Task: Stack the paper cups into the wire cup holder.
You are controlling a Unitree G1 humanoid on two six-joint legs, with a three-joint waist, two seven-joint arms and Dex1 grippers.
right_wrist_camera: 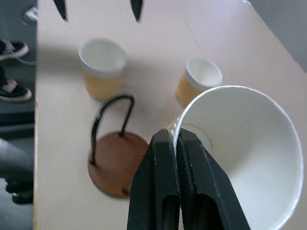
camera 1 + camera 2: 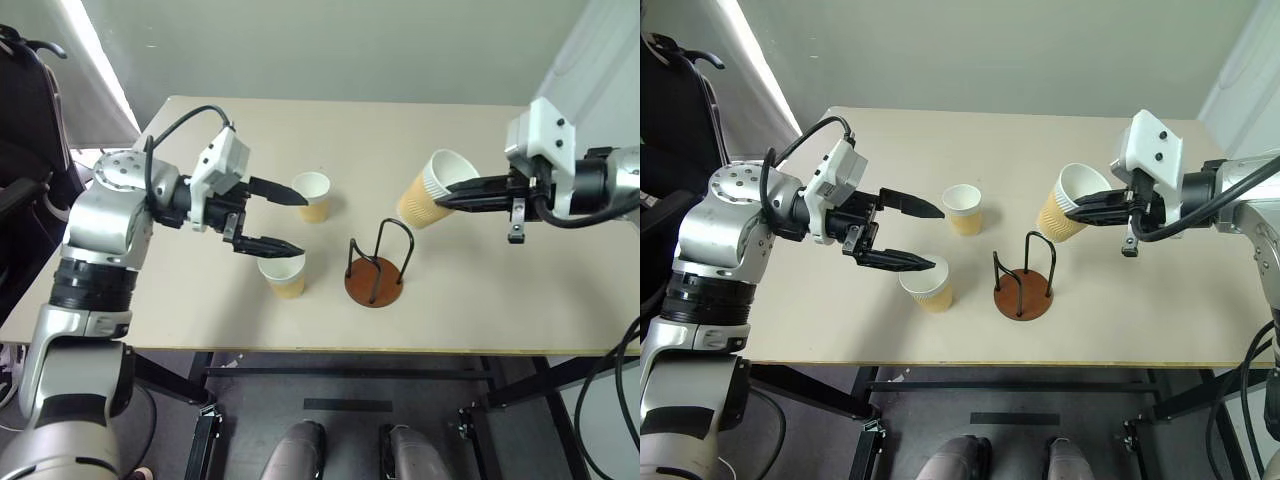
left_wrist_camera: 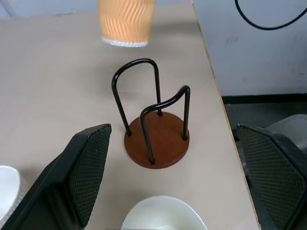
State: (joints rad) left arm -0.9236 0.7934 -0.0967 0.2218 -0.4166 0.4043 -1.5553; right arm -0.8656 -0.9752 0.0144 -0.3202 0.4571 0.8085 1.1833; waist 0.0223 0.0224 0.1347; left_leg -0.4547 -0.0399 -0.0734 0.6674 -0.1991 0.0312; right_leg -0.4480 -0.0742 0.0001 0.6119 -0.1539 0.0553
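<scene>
We see a pale beige table (image 2: 480, 300) — beside it a dark chair (image 2: 25, 120), and someone's black-and-white shoes (image 1: 12, 72) on the floor.

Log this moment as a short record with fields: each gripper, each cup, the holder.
left gripper: open, hovering between the two standing cups
right gripper: shut on the rim of the held cup
held cup: lifted off the table, tilted
far cup: upright on the table
near cup: upright on the table
wire cup holder: empty, on the table
</scene>
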